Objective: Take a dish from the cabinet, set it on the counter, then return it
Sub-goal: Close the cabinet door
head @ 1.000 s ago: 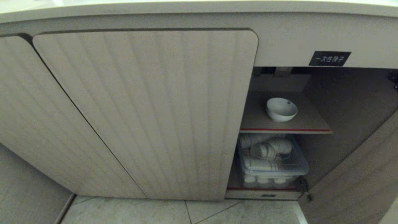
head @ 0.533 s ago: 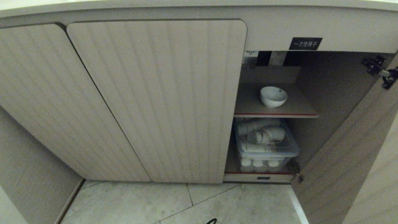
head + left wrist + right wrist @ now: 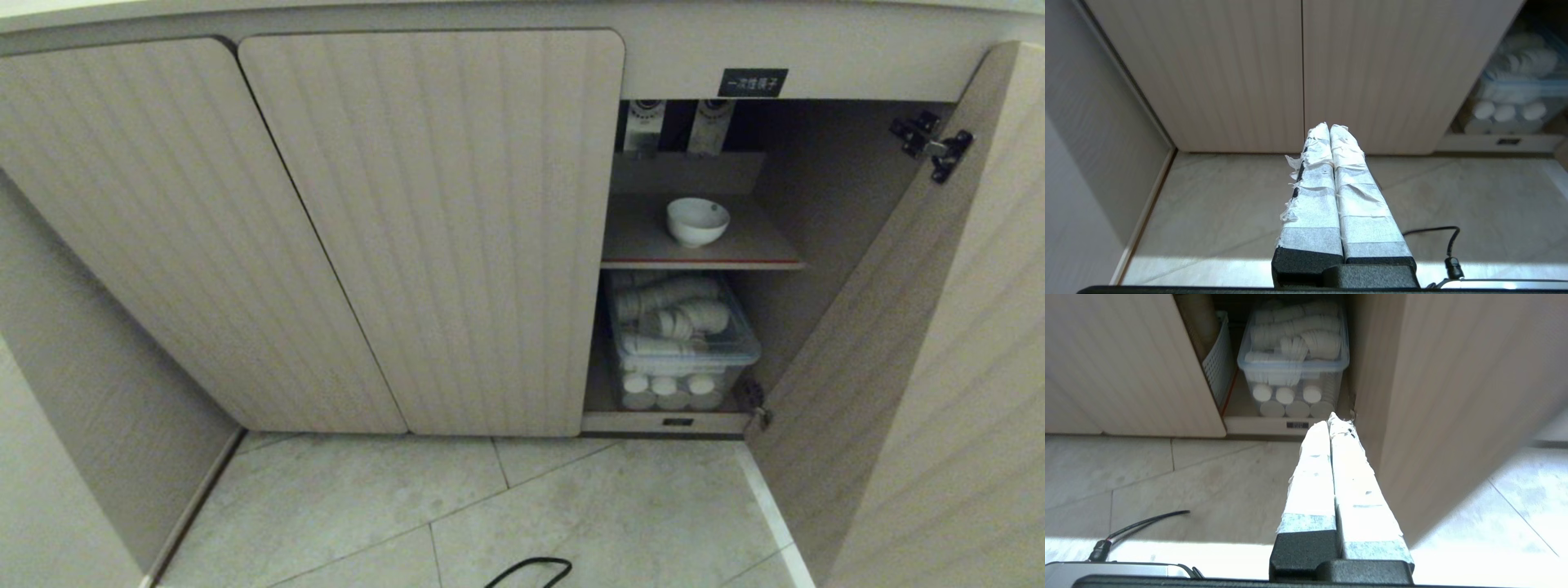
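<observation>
1. Our view has pulled back from the cabinet [image 3: 424,229] (camera shift, nothing inside moved).
2. The dish [image 3: 697,221] sits untouched on its inner shelf [image 3: 637,241].
3. Left pincer [image 3: 1329,130] and right pincer [image 3: 1331,420] are pressed together, empty, low before the cabinet; reaching remains.

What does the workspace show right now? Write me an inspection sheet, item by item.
Surface: pale tiled floor; the counter is only a strip at the top edge.
Job's things: dish upright on the inner shelf of the cabinet, whose right door is open.
Clutter: clear bin of white containers under the shelf.
Grippers: left gripper and right gripper both shut, empty, low over the floor.
Cables: black cable on the floor.
Surroundings: black label above the opening.
</observation>
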Tool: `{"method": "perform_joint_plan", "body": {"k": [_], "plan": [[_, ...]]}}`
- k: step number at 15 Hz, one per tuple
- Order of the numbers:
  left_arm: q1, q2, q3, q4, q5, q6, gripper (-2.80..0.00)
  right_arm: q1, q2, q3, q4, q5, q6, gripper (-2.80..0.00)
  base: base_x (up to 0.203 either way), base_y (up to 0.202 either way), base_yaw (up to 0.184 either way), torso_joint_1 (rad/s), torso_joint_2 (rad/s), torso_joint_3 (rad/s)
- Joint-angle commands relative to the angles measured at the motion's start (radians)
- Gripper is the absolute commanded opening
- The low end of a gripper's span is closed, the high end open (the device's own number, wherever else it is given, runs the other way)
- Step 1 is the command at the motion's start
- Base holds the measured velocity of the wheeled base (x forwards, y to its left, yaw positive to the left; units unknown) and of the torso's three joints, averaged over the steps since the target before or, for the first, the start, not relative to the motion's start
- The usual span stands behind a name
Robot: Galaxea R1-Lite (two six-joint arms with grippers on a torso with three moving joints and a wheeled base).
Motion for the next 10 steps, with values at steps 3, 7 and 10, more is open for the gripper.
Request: {"method": "perform_joint_plan", "body": {"k": [3, 7, 10], "plan": [[0.0, 0.0, 0.001, 0.0, -0.001, 0.0, -2.8, 0.0, 0.001, 0.0, -0.002, 0.001, 0.003, -2.8, -0.193, 0.0, -0.002, 0.002, 0.0, 0.004], [0.0, 0.0, -0.001, 0.0, -0.001, 0.0, -2.8, 0.0, 0.001, 0.0, 0.0, -0.003, 0.003, -2.8, -0.08, 0.0, -0.004, 0.003, 0.0, 0.002], [0.0, 0.0, -0.001, 0.0, -0.001, 0.0, -2.8, 0.0, 0.001, 0.0, 0.0, -0.003, 0.005, -2.8, 0.0, 0.0, 0.0, 0.0, 0.0, 0.0]]}}
